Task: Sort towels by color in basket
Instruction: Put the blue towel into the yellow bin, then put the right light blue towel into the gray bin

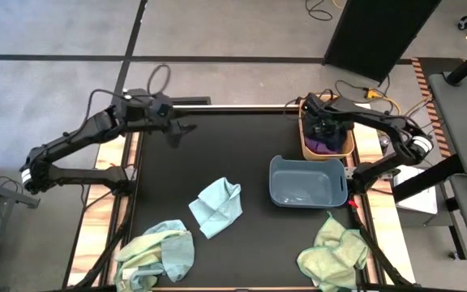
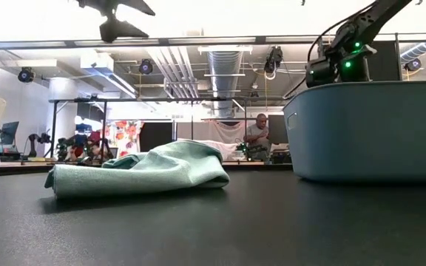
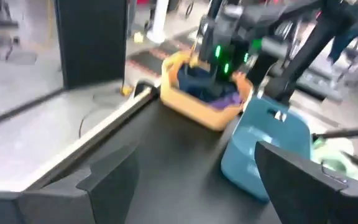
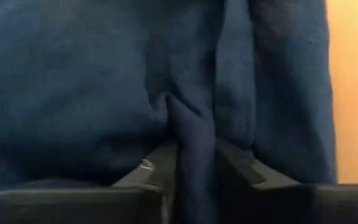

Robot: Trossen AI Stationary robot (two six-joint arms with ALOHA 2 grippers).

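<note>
My right gripper (image 1: 323, 130) is down inside the yellow bin (image 1: 349, 144) at the table's far right, shut on a navy towel (image 4: 104, 93) that fills the right wrist view; a purple towel (image 1: 328, 148) lies beside it in the bin. My left gripper (image 1: 178, 131) hovers open above the table's far left, touching nothing; its wrist view faces the yellow bin (image 3: 185, 102). A light blue towel (image 1: 216, 207) lies flat mid-table. A pale green and light blue heap (image 1: 156, 255) sits at the near left. A pale yellow-green towel (image 1: 335, 255) lies near right. My right gripper pinches a raised fold of the navy towel (image 4: 191, 134) between its two fingers (image 4: 241, 168), coming from above into the yellow bin. The cloth bunches up around the fingers. The rest of the towel lies in the bin.
A blue-grey bin (image 1: 286, 182) stands just nearer than the yellow one and holds no towel that I can see. In the low view it (image 2: 368, 133) hides the right gripper. Bare black tabletop lies between the towels. A person sits in the room beyond the table.
</note>
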